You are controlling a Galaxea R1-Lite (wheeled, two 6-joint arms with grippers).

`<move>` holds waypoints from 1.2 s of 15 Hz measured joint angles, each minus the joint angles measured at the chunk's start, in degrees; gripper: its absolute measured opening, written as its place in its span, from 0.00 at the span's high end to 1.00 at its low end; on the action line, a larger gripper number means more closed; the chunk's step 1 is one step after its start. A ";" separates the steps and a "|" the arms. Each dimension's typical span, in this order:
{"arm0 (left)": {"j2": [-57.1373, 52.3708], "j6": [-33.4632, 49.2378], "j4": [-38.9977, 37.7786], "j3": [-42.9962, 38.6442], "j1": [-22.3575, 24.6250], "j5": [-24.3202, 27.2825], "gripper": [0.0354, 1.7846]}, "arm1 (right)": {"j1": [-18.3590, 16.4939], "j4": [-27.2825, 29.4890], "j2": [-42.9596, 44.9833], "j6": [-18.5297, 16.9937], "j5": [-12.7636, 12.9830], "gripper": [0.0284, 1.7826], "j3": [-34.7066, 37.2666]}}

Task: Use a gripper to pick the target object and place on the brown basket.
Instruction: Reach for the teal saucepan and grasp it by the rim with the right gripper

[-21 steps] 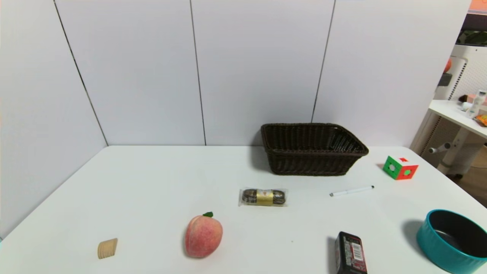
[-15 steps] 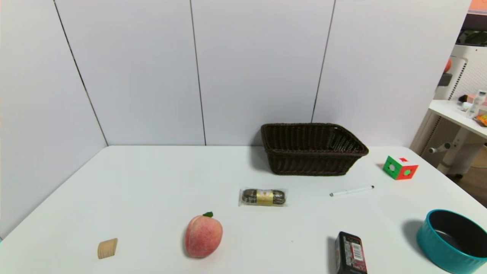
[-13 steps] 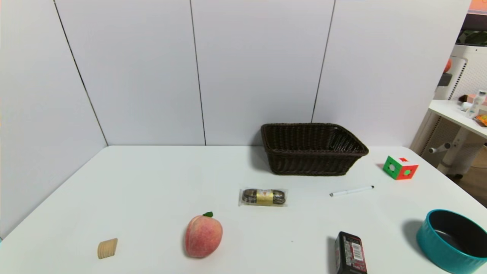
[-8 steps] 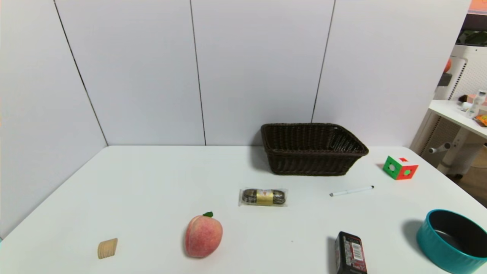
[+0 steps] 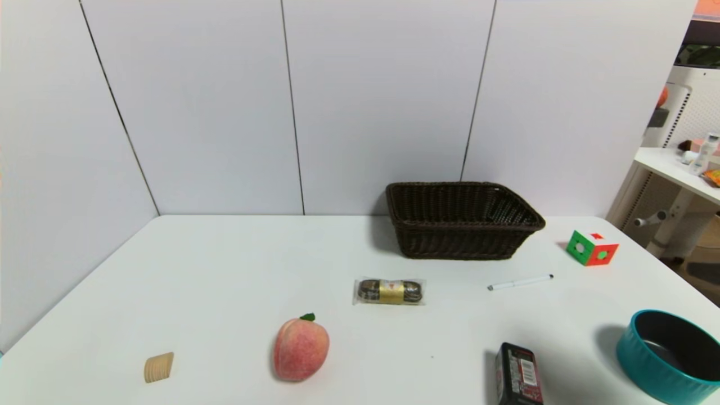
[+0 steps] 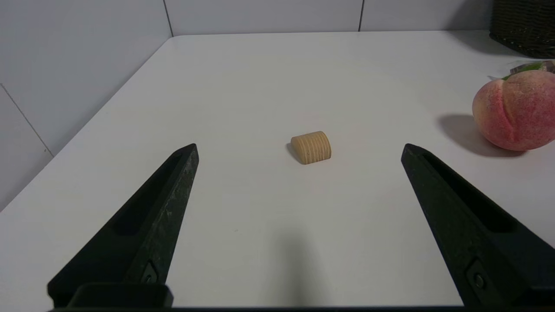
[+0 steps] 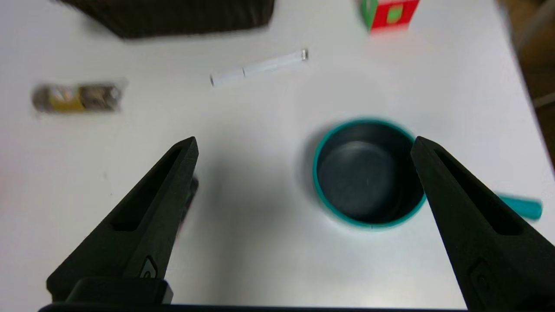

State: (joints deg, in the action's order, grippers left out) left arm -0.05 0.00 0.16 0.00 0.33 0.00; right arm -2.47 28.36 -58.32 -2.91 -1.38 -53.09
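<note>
1. White table (image 5: pixel 225 270): smooth, matte, flat top with plain grey panel walls behind it.
2. Brown basket (image 5: pixel 462 220): dark woven wicker, rectangular with flared sides, at the far side of the table against the wall, right of centre. Nothing shows inside it.
3. Teal pan (image 5: pixel 666 355), the target object: round, shallow, dark inside, glossy teal wall. It sits on the table at the near right edge, well apart from the basket. In the right wrist view its straight teal handle (image 7: pixel 522 207) pokes out behind one finger.
4. Right gripper (image 7: pixel 303 147): two flat black tapered fingers, spread wide, holding nothing. It hovers above the table with the pan below, nearer one finger. No contact visible.
5. Left gripper (image 6: pixel 299 149): same black fingers, spread wide, holding nothing, low over the near left of the table, pointed at the wooden block.
6. Peach (image 5: pixel 300 349): fuzzy pink-red, rounded, green leaf on top, near centre-left.
7. Black box (image 5: pixel 518 374): glossy, rectangular, white barcode label, left of the pan.
8. Cube (image 5: pixel 590 247): red and green plastic, right of the basket.
9. Snack pack (image 5: pixel 389 291): clear wrapper, gold band, table centre.
10. Wooden block (image 5: pixel 159 367): pale, ribbed, half-round, near left.
11. Pen (image 5: pixel 520 282): thin, white, between basket and pan.
</note>
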 joint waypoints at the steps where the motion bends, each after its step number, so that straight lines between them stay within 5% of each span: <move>1: 0.00 0.00 -0.02 0.00 0.00 0.00 0.06 | -0.30 6.36 -3.69 -0.30 -0.07 0.05 -3.44; 4: 0.00 0.00 -0.02 0.00 -0.02 0.00 0.06 | -0.80 20.65 -12.40 -0.55 -0.13 0.05 -8.73; 6: 0.00 0.00 0.00 0.00 -0.02 0.00 0.06 | -0.90 23.21 -16.76 -0.52 -0.20 0.05 -9.42; 14: 0.00 -0.02 -0.02 0.00 0.00 0.00 0.06 | -0.37 21.42 -32.66 0.00 -0.18 0.05 -9.72; 18: 0.00 0.00 0.00 0.00 0.00 0.00 0.06 | 0.37 11.93 -37.35 0.46 0.06 0.05 -5.73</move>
State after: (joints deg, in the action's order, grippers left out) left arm -0.05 0.00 0.16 0.00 0.33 0.00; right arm -2.11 40.29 -95.67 -2.45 -1.32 -58.82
